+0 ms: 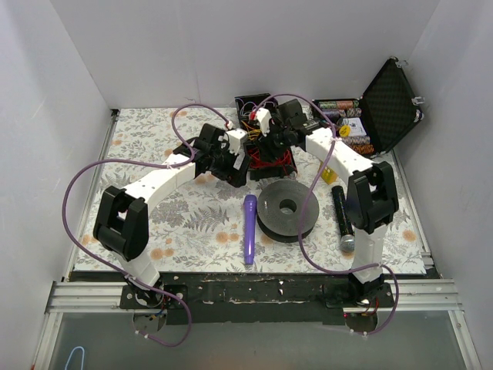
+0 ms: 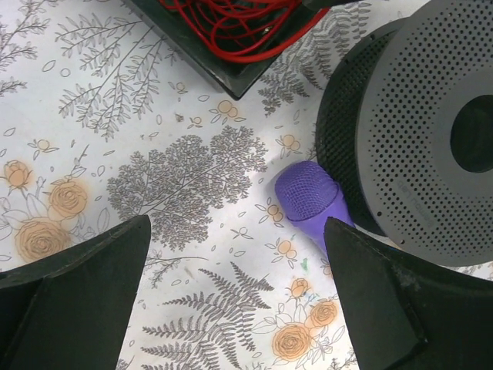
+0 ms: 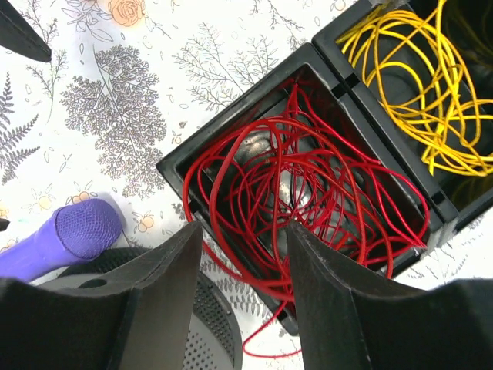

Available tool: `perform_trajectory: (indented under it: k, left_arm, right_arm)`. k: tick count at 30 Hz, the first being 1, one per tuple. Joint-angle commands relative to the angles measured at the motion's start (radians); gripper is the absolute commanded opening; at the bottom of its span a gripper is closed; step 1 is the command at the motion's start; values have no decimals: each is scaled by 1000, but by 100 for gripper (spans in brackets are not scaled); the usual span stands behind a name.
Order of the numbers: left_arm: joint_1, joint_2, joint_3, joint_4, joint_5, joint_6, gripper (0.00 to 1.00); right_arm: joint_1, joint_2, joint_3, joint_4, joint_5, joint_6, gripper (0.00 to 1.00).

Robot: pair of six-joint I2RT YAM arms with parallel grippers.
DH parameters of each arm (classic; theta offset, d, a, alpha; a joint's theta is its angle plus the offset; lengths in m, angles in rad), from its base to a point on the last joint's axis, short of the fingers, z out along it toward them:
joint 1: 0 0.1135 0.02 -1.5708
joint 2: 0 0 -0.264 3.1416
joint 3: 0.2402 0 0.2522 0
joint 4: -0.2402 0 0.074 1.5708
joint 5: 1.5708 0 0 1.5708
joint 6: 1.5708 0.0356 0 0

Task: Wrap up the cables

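Note:
A tangle of red cable lies in an open black box, with loops spilling over its near edge; it shows in the top view and at the top of the left wrist view. A yellow cable fills the adjoining black box. My right gripper is open and empty, hovering over the near edge of the red cable box. My left gripper is open wide and empty above the floral mat, just left of that box.
A purple microphone lies beside a round dark grey perforated spool; both show in the wrist views. A black microphone lies at the right. An open black case with poker chips stands at the back right.

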Motion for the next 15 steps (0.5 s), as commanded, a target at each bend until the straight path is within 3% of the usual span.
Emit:
perform_trajectory:
  k: [1, 9, 13, 15]
  left_arm:
    - [10, -45, 13, -15, -27, 41, 96]
    - [27, -31, 22, -15, -41, 44, 96]
    - [32, -31, 27, -15, -44, 46, 96]
    - [33, -31, 25, -17, -47, 49, 96]
  right_arm:
    - [-5, 62, 56, -13, -65, -18, 55]
    - [-6, 82, 73, 6, -119, 10, 51]
    - [-5, 105, 90, -5, -116, 25, 28]
    - [-5, 105, 106, -13, -114, 25, 9]
